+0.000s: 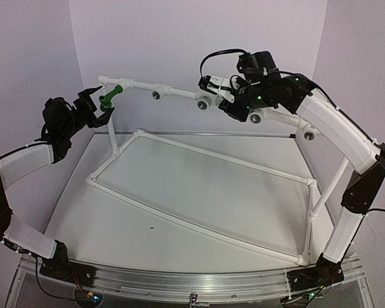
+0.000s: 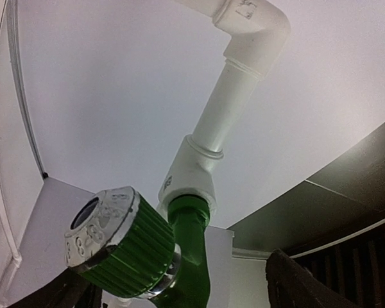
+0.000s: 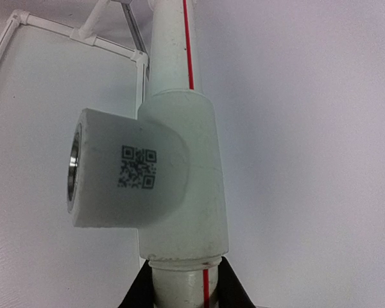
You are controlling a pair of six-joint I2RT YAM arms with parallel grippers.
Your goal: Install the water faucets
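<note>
Green plastic water faucet (image 2: 141, 250), with ribbed knob and silver round metal end, stands with its stem in the white plastic tee fitting (image 2: 189, 170) at the left end of the raised white pipe rail (image 1: 179, 92). To seat it well, you should probably close squarely on the green body and turn about the socket's axis, without levering sideways. Your left gripper (image 1: 97, 108) straddles the faucet, jaws wide and clamping nothing; whether a finger touches it cannot be told. Your right gripper (image 3: 183, 285) is clamped on the red-striped white pipe (image 3: 173, 45) below a QR-labelled white tee (image 3: 147, 173), bracing the frame.
</note>
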